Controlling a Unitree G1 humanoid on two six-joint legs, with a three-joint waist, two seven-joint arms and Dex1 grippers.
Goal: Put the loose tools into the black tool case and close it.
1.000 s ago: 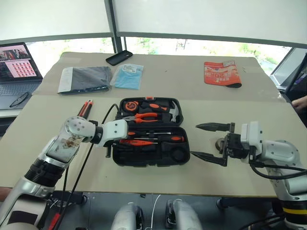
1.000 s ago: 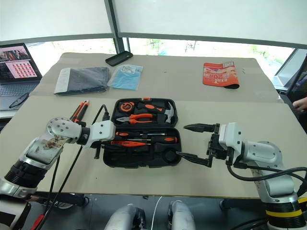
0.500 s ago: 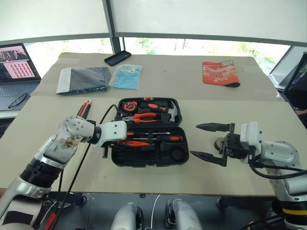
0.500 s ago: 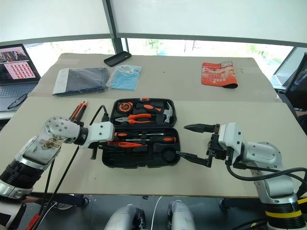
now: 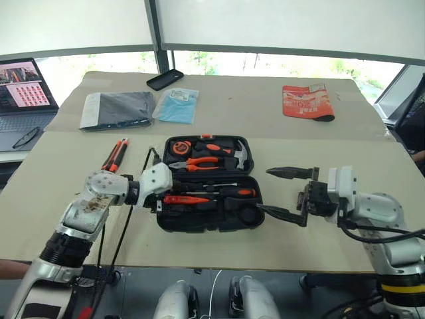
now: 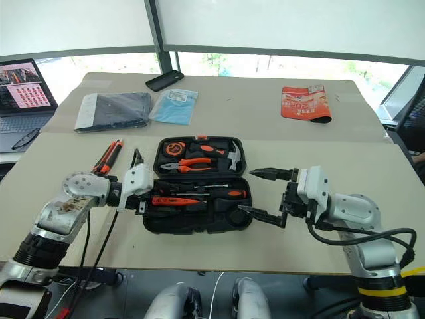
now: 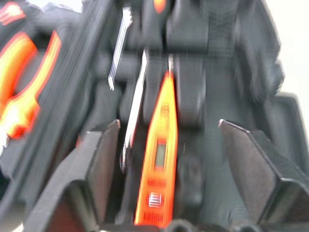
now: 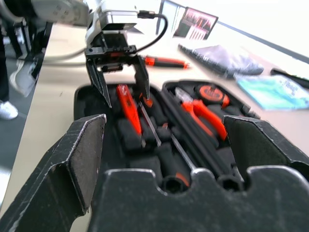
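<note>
Lying wide open mid-table, the black tool case [image 5: 207,183] takes tools; right gripper [image 5: 287,193] waits spread beside it, left gripper [image 8: 120,79] hovers spread over a seated orange tester [image 7: 159,154]; loose tools [image 5: 114,154] remain outside.

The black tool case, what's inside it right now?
The black tool case lies open. Far half: pliers, hammer, tape measure. Near half: screwdrivers and an orange tester pen; the left pincer covers that end.
</note>
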